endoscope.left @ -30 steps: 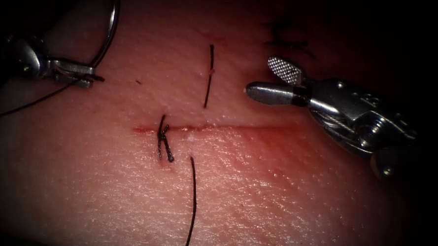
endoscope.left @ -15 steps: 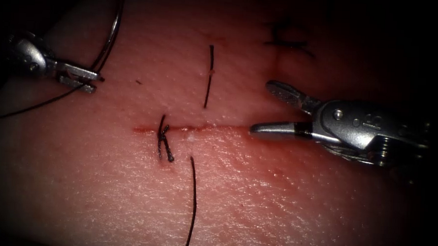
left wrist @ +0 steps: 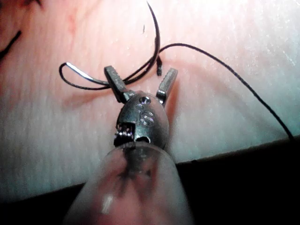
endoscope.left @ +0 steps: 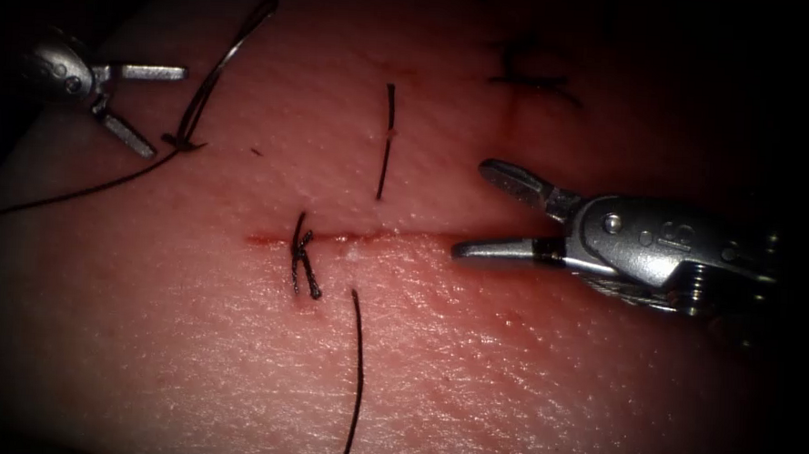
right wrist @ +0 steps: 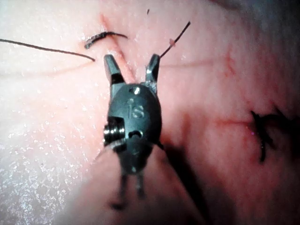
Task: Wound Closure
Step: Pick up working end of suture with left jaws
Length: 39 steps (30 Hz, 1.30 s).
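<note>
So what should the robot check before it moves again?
1. Left tool empty: ok, jaws open, holding nothing.
2. Needle free of the tissue: ok, it lies on the surface, left of the cut.
3. Thread on the needle: ok, trails off left.
4. Right tool empty: ok, jaws open over the cut.
5. Knot across the cut: ok.
</note>
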Motion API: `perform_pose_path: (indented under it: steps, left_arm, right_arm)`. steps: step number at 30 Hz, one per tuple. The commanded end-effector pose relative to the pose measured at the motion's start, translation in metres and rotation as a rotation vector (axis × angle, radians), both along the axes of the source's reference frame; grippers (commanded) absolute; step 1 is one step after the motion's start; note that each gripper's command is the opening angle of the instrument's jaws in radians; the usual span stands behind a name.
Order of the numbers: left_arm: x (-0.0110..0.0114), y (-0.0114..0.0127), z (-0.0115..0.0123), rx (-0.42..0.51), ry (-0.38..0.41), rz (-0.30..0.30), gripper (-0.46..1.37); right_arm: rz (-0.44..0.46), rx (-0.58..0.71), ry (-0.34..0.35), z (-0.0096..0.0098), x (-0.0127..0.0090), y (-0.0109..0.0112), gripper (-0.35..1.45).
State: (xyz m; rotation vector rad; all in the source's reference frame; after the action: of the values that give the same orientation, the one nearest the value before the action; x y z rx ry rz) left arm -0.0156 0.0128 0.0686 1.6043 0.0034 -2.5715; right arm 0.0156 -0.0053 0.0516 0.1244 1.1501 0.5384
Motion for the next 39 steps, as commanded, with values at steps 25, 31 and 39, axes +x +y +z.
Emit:
perform_pose_path:
  steps: [25,31,39]
  left_arm:
    - [0.0038,-0.0044,-0.0061,0.064,-0.109,-0.057,0.92]
    - [0.0015,-0.0064,-0.0068,0.053,-0.131,-0.055,0.85]
    - [-0.0016,-0.0094,-0.0078,0.021,-0.190,-0.049,0.79]
  right_arm:
    - [-0.008,0.001,-0.005,0.0001,0.0004,-0.0004,0.91]
    - [-0.012,-0.005,-0.006,0.0002,0.0003,-0.0004,0.91]
    - [-0.013,-0.007,-0.005,0.0004,0.0003,-0.0005,0.91]
